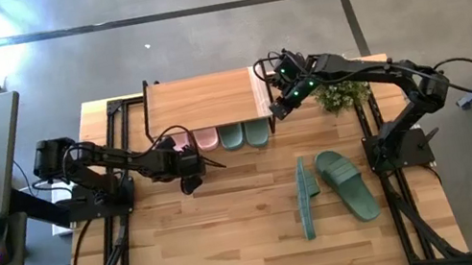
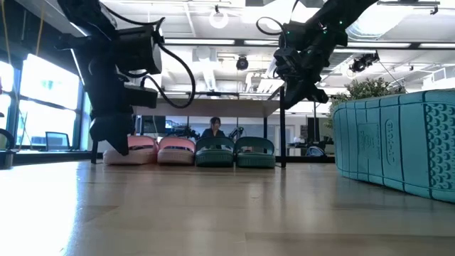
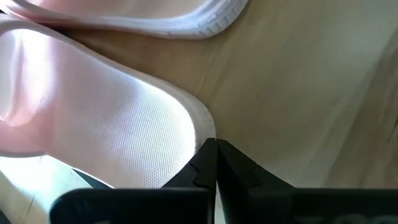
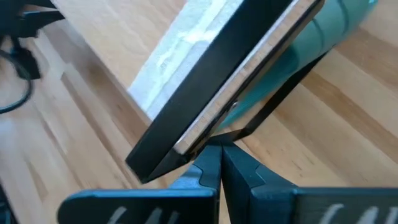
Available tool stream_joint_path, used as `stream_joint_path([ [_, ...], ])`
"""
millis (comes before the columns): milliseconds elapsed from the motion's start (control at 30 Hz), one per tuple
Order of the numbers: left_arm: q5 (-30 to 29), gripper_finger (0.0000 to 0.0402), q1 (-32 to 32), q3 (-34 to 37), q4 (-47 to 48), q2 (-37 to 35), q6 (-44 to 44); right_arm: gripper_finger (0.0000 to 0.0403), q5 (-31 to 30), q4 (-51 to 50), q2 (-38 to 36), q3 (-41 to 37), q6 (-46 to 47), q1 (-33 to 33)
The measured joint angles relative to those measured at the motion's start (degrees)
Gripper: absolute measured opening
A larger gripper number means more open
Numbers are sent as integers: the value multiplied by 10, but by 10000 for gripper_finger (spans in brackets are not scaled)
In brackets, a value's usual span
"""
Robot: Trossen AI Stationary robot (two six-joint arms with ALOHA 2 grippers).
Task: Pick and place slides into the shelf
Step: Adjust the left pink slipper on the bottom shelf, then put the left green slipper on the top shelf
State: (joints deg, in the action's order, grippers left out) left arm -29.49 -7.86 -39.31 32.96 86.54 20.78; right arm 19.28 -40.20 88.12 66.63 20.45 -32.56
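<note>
Right now both my grippers are pinched closed and empty. My left gripper (image 1: 190, 181) sits at the heels of the light pink rubber slides (image 2: 151, 150), touching or nearly so; my right gripper (image 1: 277, 111) hovers at the right front corner of the low shelf with the light wooden plank top and thin black frame (image 1: 201, 100). Pink pair and one dark green ribbed-strap pair (image 2: 234, 152) are tucked under the shelf, side by side. Last dark green pair (image 1: 334, 188) lies loose on the wooden table (image 1: 235, 240) near the right arm, one flat, one on its edge. I judge them light, soft, bendy, slightly grippy rubber; best hold looks like the strap or the sole's side rim, since a toe pinch would flex.
</note>
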Motion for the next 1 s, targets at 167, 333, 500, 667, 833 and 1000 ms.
stream_joint_path([
  [167,11,0,0,0,-6,4,-2,0,8,2,0,0,1,0],
  [333,40,0,33,0,-50,-2,1,0,9,0,0,0,2,0],
  [500,-3,0,86,-2,-106,-57,41,0,9,-17,0,0,2,0],
  [667,-100,0,101,-33,-46,-163,82,0,9,-25,0,0,3,0],
  [833,-131,0,57,-77,39,-268,80,0,9,-35,0,0,5,0],
  [1000,-126,0,-22,-105,100,-354,51,0,9,-43,-7,0,17,0],
])
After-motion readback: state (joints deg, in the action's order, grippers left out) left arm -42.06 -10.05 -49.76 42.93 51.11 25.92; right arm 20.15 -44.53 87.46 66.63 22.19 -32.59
